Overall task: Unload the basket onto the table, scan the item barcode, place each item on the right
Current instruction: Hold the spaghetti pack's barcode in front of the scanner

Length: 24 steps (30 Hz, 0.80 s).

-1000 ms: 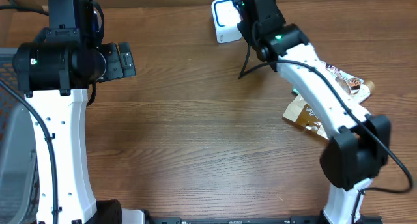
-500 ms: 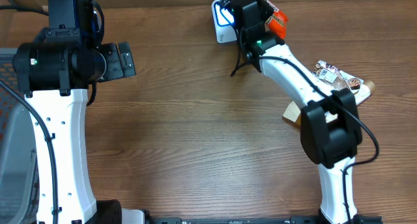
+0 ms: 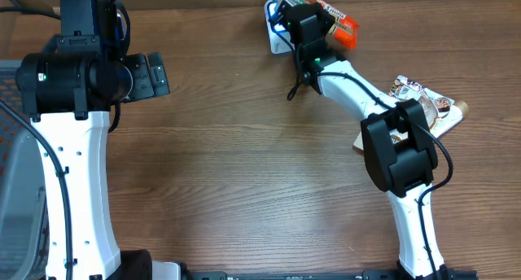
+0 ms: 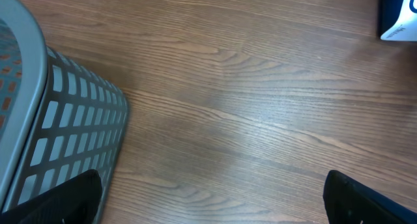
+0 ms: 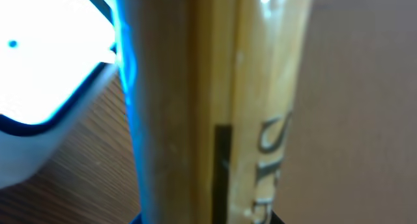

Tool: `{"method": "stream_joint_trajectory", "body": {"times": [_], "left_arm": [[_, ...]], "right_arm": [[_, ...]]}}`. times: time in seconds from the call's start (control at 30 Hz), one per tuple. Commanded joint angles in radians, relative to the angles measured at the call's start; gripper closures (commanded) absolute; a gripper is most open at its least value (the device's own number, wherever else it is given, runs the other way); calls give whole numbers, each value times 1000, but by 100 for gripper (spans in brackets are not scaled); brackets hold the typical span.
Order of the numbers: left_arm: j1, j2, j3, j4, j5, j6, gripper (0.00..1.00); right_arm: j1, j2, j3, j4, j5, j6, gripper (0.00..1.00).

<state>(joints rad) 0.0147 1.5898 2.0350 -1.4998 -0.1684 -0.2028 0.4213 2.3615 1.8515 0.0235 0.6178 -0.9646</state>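
Note:
The item [image 3: 343, 30] is a long orange and tan packet, held across the top of the white scanner [image 3: 278, 45] at the table's far edge. My right gripper [image 3: 306, 21] is shut on it. In the right wrist view the packet [image 5: 215, 107] fills the middle of the frame, blue light runs down its left side, and the scanner's bright white face [image 5: 39, 87] lies just left of it. My left gripper [image 3: 159, 75] [image 4: 218, 208] hangs open over bare wood at the left, holding nothing.
A grey mesh basket [image 4: 58, 126] [image 3: 10, 150] stands at the table's left edge, close beside the left gripper. Several snack packets [image 3: 427, 99] and a brown packet [image 3: 376, 142] lie at the right, partly under the right arm.
The right arm has reached farther back and turned its wrist, bringing the orange packet into sight over the scanner. The left arm has stayed still.

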Motion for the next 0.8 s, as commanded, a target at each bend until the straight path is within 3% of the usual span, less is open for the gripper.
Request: {"method": "stream_joint_trajectory", "body": {"times": [0.0,0.33,0.53,0.77], "left_arm": [[-2,-4,5,1,4,-6,0],[-2,-4,5,1,4,-6,0],[-2,-4,5,1,4,-6,0],[-2,-4,5,1,4,-6,0]], "right_arm": [[-34,-16,34,35,16,13,96],[-44,-10,34,36,8,12,96],[-42,14,34,71,34,-133,96],[-34,20,34,103,63,-136,96]]}}
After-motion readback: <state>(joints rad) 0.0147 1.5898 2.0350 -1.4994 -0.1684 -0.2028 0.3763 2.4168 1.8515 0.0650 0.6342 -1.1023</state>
